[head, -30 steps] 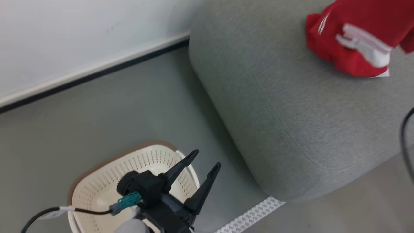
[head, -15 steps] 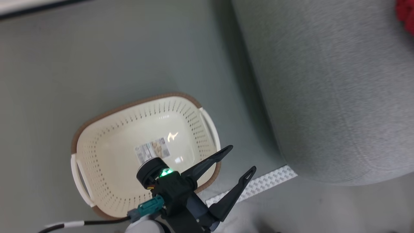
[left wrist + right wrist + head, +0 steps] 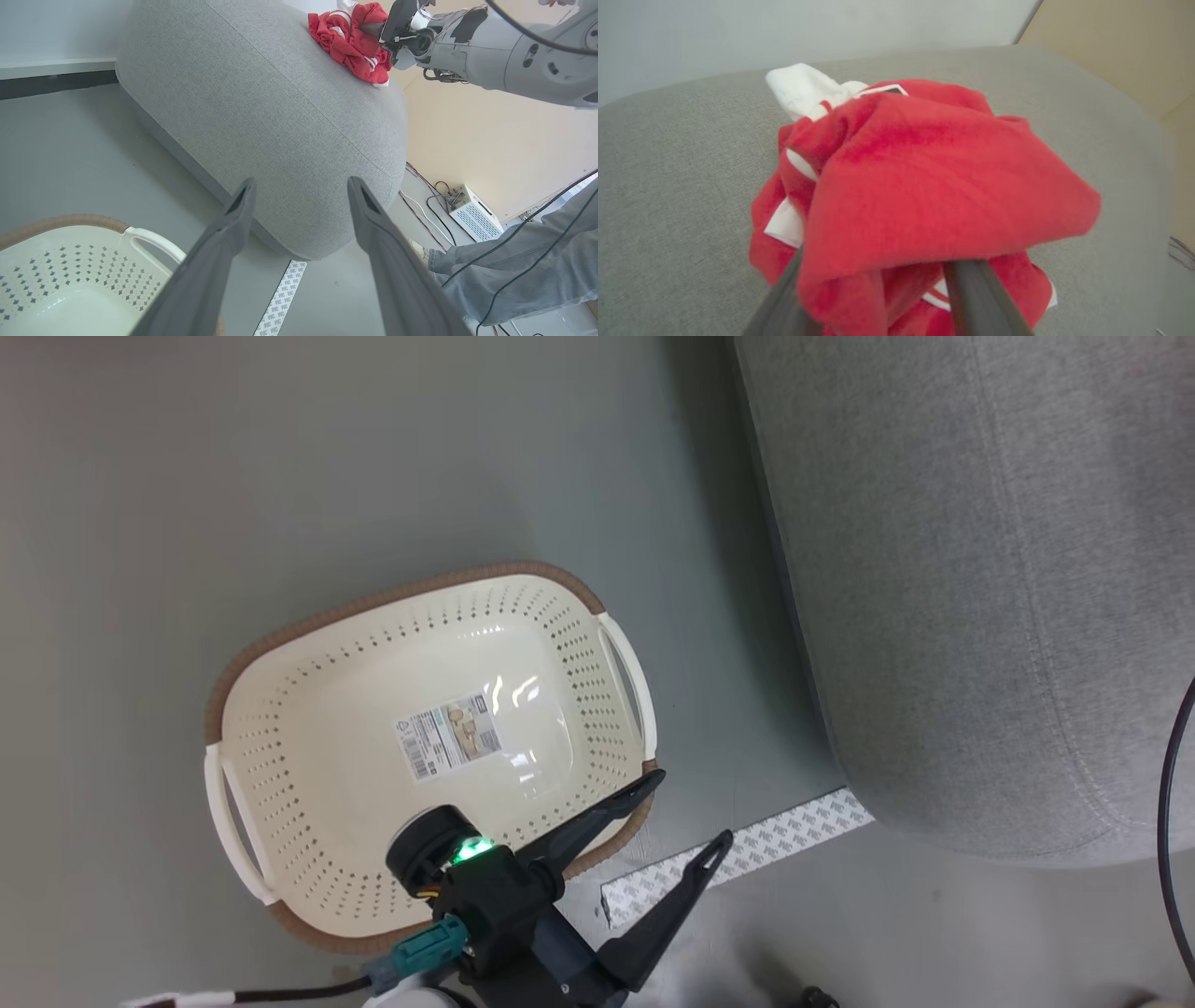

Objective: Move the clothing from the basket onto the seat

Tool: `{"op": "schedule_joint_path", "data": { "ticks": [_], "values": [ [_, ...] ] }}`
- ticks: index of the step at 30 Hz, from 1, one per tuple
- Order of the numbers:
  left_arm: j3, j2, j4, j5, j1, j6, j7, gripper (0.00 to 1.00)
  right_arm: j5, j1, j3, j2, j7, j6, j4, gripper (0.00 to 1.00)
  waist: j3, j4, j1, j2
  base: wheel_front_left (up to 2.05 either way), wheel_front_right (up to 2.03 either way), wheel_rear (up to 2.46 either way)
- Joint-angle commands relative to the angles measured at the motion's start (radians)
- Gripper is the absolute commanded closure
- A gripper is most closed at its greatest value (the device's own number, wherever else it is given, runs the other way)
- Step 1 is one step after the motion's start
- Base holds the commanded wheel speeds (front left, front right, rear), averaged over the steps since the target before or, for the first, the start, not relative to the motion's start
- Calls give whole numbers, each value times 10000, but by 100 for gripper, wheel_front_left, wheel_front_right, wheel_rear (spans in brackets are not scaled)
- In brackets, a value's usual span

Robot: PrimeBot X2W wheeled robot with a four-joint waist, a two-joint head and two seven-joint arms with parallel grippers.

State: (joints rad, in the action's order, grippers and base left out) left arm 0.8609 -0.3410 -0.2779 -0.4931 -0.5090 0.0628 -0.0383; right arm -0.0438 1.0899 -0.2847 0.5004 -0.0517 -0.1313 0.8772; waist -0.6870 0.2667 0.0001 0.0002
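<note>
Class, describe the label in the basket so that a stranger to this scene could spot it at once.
Left of the big grey seat, an oval cream basket stands on the floor. On its smooth bottom lies a small paper label. It is the only printed thing inside; the patterned tape strip lies outside, on the floor.
</note>
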Motion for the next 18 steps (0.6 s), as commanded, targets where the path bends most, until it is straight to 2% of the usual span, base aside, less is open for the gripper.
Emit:
{"op": "schedule_joint_path", "data": {
  "ticks": [1, 5, 8, 11, 14, 18],
  "values": [
    [72, 69, 73, -52, 164, -90, -111, 0, 307, -268, -219, -14, 36, 10, 53, 0, 404, -86, -1, -2, 0, 0, 0],
    [91, 251, 327, -234, 42, -240, -297, 0, 1173, -571, -808, -149, 266, 8, 70, 0, 1027, -284, -1, -2, 0, 0, 0],
    [91, 396, 629, -417, 25, -388, -534, 0, 1639, -957, -874, -401, 391, 8, -66, 0, 1604, -449, -1, -2, 0, 0, 0],
    [98, 575, 984, -595, 144, -455, -761, 0, 1676, -1333, -964, -584, 462, 10, -171, 0, 2186, -620, -1, -2, 0, 0, 0],
    [14, 697, 1432, -795, 409, -447, -1090, 0, 1747, -1973, -415, -838, 500, 8, -207, 0, 2905, -744, -1, -2, 0, 0, 0],
    [-111, 815, 1915, -1101, 731, -439, -1541, 0, 1057, -2691, 439, -897, 411, 10, -361, 0, 3808, -868, -1, -2, 0, 0, 0]
  ]
}}
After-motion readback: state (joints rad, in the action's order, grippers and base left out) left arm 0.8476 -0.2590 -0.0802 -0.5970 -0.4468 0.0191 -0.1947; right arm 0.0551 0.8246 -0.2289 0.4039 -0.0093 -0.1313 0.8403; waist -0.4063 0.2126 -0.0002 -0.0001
